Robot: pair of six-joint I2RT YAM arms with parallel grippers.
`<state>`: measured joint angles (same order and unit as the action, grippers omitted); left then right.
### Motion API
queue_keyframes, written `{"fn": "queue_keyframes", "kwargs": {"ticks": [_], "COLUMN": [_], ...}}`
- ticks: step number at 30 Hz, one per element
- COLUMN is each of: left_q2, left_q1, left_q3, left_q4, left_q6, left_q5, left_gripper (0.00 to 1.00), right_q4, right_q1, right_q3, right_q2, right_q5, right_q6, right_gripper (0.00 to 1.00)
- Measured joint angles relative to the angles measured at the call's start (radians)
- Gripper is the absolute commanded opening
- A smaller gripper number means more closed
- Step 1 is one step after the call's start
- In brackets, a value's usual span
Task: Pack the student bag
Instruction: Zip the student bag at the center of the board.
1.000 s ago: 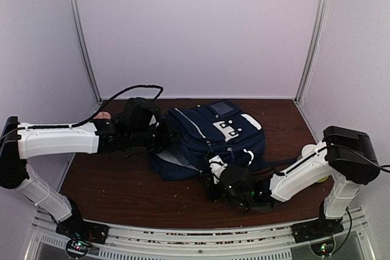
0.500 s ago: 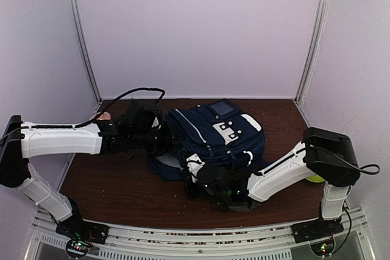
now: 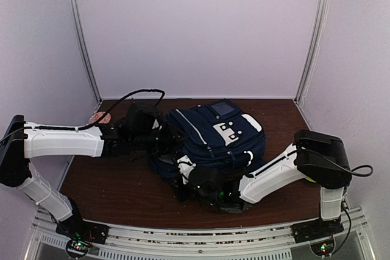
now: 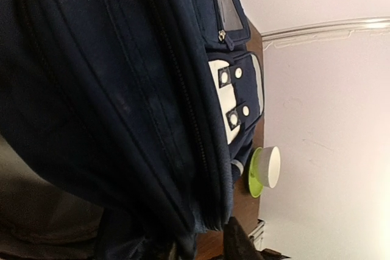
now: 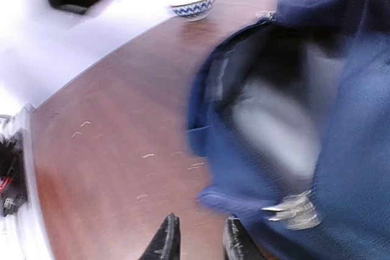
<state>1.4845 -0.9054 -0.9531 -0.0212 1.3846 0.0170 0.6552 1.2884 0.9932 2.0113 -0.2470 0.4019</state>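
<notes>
student bag (image 3: 216, 129) | L grip (image 3: 163, 140) at its left, state unclear | R grip (image 5: 198, 238) near edge, ajar

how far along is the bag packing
Done: the student bag lies with its mouth gaping, something pale and blurred inside. In hand: the right gripper, open and empty, sits at that mouth; the left gripper is at the bag's side. Left: zipping up; a bowl and a white cup on a green saucer sit outside on the table.

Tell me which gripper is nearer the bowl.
Left. The left gripper is at the bag's left side, a short way right of the bowl at the table's far left. The right gripper is at the bag's near edge, farther from it.
</notes>
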Motion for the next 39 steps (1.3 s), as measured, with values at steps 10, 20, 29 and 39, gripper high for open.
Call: {"fn": "queue_keyframes", "kwargs": {"ticks": [10, 20, 29, 39], "left_q2": [-0.101, -0.498, -0.507, -0.138], "left_q1": [-0.011, -0.017, -0.239, -0.38], "left_q3": [0.001, 0.008, 0.139, 0.171], "left_q4": [0.001, 0.176, 0.286, 0.346], "left_q6": [-0.06, -0.29, -0.648, -0.691], "left_q5": [-0.005, -0.187, -0.341, -0.487], "left_gripper": [0.98, 0.98, 0.96, 0.98], "right_q4": [0.016, -0.122, -0.276, -0.333], "right_q1": [0.031, 0.018, -0.073, -0.074], "right_q3": [-0.073, -0.289, -0.359, -0.433], "right_q2": [-0.14, -0.524, -0.747, -0.806], "right_q5": [0.122, 0.119, 0.038, -0.021], "right_q6": [0.039, 0.069, 0.103, 0.127], "right_gripper": [0.52, 0.58, 0.57, 0.56]}}
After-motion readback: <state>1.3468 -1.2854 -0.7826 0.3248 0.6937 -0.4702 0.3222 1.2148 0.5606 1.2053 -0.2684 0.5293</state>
